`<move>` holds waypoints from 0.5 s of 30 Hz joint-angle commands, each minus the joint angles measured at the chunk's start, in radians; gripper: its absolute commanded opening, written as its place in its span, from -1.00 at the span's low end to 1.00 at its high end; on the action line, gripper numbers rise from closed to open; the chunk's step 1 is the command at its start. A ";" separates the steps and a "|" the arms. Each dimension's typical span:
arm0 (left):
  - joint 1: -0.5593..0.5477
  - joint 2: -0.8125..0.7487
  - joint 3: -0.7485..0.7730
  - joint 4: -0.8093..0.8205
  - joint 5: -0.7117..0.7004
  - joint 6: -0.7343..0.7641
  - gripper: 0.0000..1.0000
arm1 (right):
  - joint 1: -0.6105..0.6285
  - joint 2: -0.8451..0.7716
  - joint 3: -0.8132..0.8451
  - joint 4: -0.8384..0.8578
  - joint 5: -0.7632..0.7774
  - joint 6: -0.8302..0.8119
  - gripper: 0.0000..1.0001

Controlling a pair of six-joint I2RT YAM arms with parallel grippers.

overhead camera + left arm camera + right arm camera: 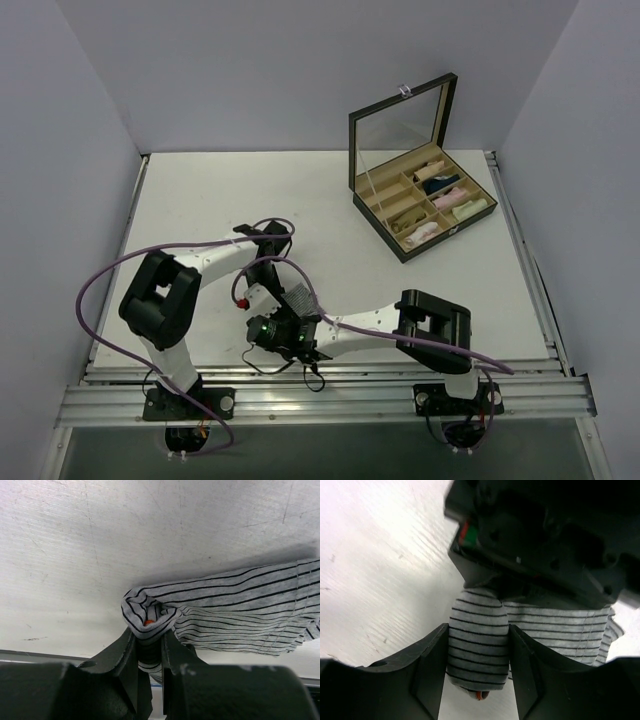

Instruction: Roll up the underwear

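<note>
A: Where to find the underwear [240, 610] now?

B: Near the front edge of the table [200, 200], between the two arms. Seems held just above the surface, judging from the shadow below in the left wrist view.

A: Rolled already?

B: Only in part. Wound into a small tube at one end, with a reddish spot in the core. Flat and loose at the other end, trailing to the side.

A: And the left gripper [148, 637]?

B: Pinched tight on the end of the tube, fingers nearly together with cloth between.

A: The right gripper [478, 630]?

B: Set around the tube from the other side, one finger against each flank. Hard to tell how firmly pressed.

A: Left to do, then?

B: Probably to wind in the loose tail and to set the roll down. Roughly halfway, by this look.
</note>
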 commanded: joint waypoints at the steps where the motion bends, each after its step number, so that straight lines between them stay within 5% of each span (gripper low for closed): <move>1: -0.011 0.052 -0.035 -0.070 -0.064 0.004 -0.72 | 0.006 -0.014 -0.064 -0.055 0.038 0.029 -0.12; 3: -0.011 0.047 -0.041 -0.070 -0.055 -0.004 -0.70 | 0.004 -0.036 -0.134 -0.022 -0.005 0.056 -0.21; 4: -0.011 0.040 -0.046 -0.072 -0.052 -0.007 -0.67 | -0.003 -0.038 -0.157 0.002 -0.016 0.075 -0.53; 7: 0.000 0.004 -0.073 -0.067 -0.020 -0.026 -0.51 | -0.022 -0.064 -0.255 0.079 -0.074 0.138 -0.89; 15: 0.129 -0.175 -0.132 -0.019 0.003 -0.038 0.00 | -0.196 -0.175 -0.504 0.362 -0.387 0.230 -1.00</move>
